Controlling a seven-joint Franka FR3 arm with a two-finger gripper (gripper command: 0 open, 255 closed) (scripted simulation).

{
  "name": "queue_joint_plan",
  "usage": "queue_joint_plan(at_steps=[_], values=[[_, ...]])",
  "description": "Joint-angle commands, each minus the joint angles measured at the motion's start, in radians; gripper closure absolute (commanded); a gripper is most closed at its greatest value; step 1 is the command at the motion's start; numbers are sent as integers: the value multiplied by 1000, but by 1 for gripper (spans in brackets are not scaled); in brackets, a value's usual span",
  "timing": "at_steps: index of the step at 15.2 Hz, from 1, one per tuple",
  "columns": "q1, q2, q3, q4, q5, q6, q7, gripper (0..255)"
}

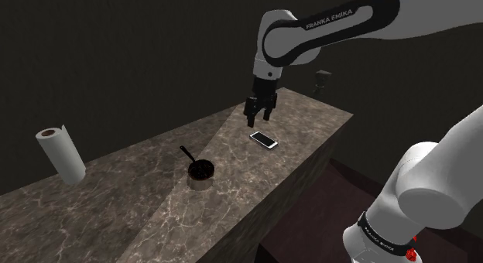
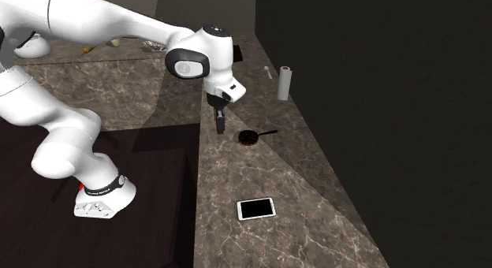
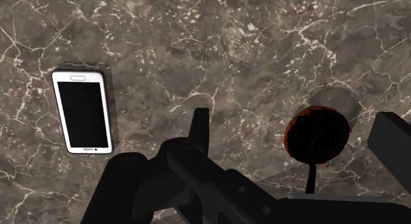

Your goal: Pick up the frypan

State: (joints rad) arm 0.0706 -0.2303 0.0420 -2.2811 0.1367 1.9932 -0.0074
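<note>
The frypan (image 1: 201,171) is small, dark and round, with a thin black handle. It rests on the marble counter (image 1: 139,192) about midway along it. The second exterior view has the frypan (image 2: 248,137) just past the hand. My black gripper (image 1: 258,113) hangs open well above the counter, off to the shoulder view's right of the pan and nearer the phone. Seen from the wrist, the frypan (image 3: 317,134) lies on the counter (image 3: 217,51) between my spread fingers (image 3: 199,127), closer to the other one, and far below them. Nothing is held by the gripper (image 3: 296,117).
A white smartphone (image 1: 263,139) lies flat on the counter off to one side of the hand, also the smartphone (image 3: 82,111) from the wrist. A paper towel roll (image 1: 62,153) stands at the counter's far end beyond the pan. A small dark object (image 1: 323,81) sits at the opposite end. The counter edge drops to a dark floor (image 2: 150,187).
</note>
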Motion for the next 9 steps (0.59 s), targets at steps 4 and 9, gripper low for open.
queue_joint_plan(at_steps=[4,9], values=[[23,188,28,114,13,64,30,0],[46,380,49,251,15,108,59,0]])
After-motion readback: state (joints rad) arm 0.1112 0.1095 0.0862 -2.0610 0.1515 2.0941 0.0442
